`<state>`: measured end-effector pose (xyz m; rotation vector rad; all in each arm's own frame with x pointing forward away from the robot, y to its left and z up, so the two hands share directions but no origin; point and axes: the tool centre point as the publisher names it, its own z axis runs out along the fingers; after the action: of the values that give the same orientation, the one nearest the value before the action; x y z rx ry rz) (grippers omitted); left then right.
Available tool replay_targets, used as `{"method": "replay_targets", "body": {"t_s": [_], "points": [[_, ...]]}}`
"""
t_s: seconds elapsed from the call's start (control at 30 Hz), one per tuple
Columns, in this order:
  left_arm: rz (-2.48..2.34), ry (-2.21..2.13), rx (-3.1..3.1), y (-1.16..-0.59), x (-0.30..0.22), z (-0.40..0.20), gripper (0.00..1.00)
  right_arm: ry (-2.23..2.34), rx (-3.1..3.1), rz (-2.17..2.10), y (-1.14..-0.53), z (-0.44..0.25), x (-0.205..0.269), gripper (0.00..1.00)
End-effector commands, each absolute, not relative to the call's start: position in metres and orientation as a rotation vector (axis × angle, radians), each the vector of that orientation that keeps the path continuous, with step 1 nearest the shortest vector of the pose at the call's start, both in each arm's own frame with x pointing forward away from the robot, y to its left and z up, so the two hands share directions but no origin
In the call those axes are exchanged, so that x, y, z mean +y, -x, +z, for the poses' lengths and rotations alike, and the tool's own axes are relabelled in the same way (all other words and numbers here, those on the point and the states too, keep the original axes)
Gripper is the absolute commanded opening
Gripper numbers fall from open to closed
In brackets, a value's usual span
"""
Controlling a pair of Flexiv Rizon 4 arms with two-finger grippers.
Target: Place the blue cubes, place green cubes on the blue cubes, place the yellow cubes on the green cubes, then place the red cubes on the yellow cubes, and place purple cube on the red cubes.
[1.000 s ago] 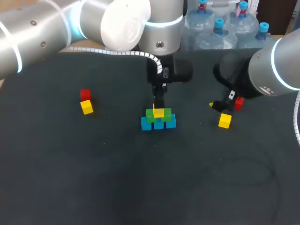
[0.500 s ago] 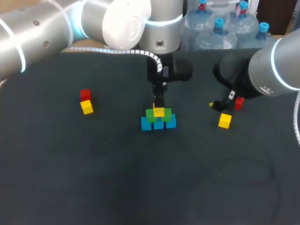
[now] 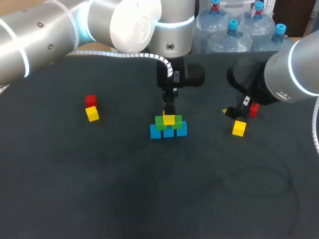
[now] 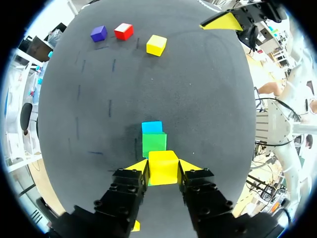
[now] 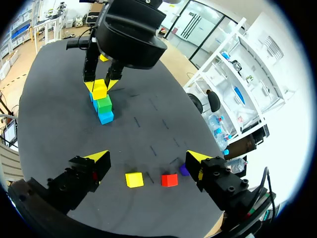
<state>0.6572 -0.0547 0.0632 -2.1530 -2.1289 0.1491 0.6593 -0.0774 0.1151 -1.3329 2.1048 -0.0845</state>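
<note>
Toward the left of the table (image 3: 60, 194) a left red cube (image 3: 90, 100) is sitting just on the far side of a left yellow cube (image 3: 92, 114), both lying loose and well apart from the build. At the middle, the blue cubes (image 3: 168, 132) are lying in a row with the green cubes (image 3: 160, 122) resting on them, so those two layers are looking done. The left gripper (image 4: 164, 168) is hanging over this stack, pinching the held yellow cube (image 4: 163, 163) between its tips; that cube is sitting on or just above the green layer, and I cannot tell which. Farther right, the right gripper (image 5: 148, 161) is hovering with its fingers spread wide and nothing between them, above a right yellow cube (image 5: 133, 179), a right red cube (image 5: 170, 180) and the purple cube (image 5: 184, 170). By my judgement the yellow layer is only beginning, with the reds and the purple top waiting
</note>
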Motion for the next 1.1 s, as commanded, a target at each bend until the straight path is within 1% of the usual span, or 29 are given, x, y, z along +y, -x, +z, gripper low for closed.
{"method": "replay_targets", "body": {"t_s": [0.03,1.1], "points": [[0.155,2.147,-2.12,-0.6616,-0.0558,0.0626,0.0,1.324,2.097,-0.09,-0.6579,0.1127,-0.0775,1.0],[0.138,2.156,-2.112,-0.6636,-0.0556,0.0627,0.0,1.324,2.097,-0.09,-0.6579,0.1127,-0.0775,1.0]]}}
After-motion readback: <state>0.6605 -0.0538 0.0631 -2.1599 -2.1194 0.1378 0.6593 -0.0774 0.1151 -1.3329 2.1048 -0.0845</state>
